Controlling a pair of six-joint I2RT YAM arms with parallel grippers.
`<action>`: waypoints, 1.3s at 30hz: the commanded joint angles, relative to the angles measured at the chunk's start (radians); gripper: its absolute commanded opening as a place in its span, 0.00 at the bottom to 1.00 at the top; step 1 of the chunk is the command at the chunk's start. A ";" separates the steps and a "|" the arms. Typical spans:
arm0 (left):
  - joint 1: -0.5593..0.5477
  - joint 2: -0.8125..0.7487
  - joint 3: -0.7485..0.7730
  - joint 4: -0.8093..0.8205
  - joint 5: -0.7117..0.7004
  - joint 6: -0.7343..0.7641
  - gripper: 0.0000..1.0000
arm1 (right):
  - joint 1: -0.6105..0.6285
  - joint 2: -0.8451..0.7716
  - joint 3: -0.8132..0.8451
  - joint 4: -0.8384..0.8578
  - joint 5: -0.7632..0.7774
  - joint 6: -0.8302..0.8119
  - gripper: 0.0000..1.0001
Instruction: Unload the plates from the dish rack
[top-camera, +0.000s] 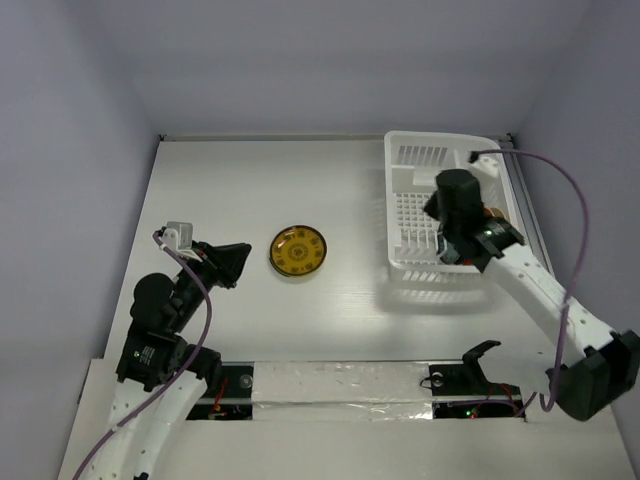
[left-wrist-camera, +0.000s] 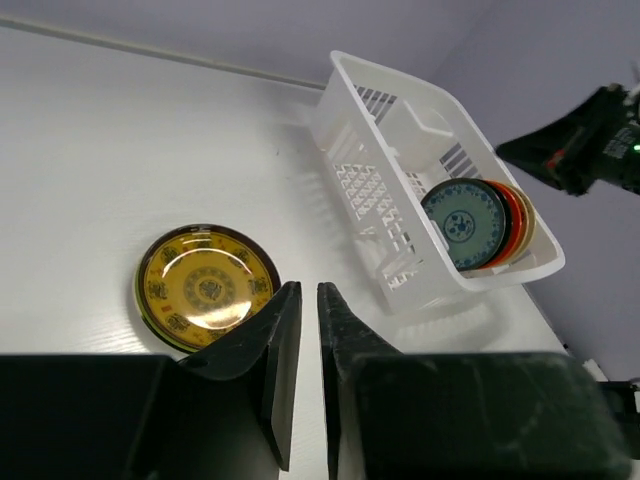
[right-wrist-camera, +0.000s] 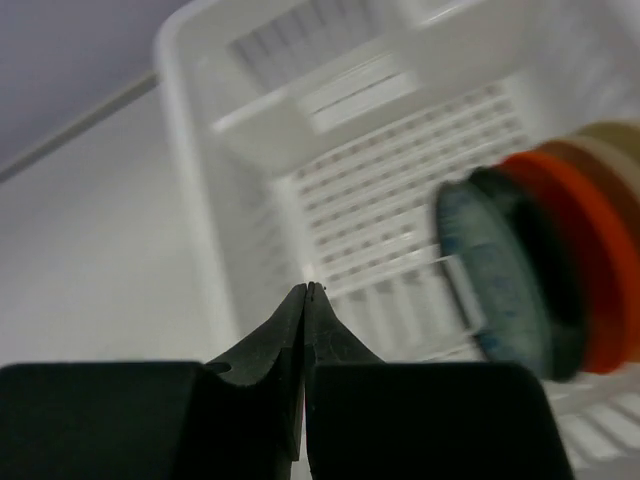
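A patterned yellow plate (top-camera: 297, 250) (left-wrist-camera: 207, 287) lies flat on the table, left of the white dish rack (top-camera: 420, 155) (left-wrist-camera: 400, 82) (right-wrist-camera: 200, 180). Standing on edge at the rack's near end are a green plate (left-wrist-camera: 465, 222) (right-wrist-camera: 500, 285), an orange-red plate (left-wrist-camera: 513, 215) (right-wrist-camera: 592, 270) and a cream one (right-wrist-camera: 615, 135) behind them. My left gripper (top-camera: 238, 262) (left-wrist-camera: 308, 288) hovers just beside the yellow plate, open by a narrow gap and empty. My right gripper (top-camera: 450, 210) (right-wrist-camera: 308, 288) is shut and empty over the rack, left of the standing plates.
The rack sits at the table's back right, close to the right wall. A small white compartment (left-wrist-camera: 420, 125) is built into its far end. My right arm (left-wrist-camera: 590, 145) reaches over the rack from the right. Taped strips (top-camera: 340, 385) run along the near edge.
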 joint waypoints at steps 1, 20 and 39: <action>0.004 -0.019 0.018 0.037 0.001 0.002 0.09 | -0.111 -0.113 -0.033 -0.171 0.092 -0.073 0.04; -0.034 -0.054 0.023 0.029 -0.015 0.002 0.26 | -0.297 0.032 0.022 -0.313 -0.011 -0.277 0.33; -0.044 -0.076 0.021 0.034 -0.015 0.001 0.29 | -0.262 0.244 0.131 -0.470 0.121 -0.288 0.26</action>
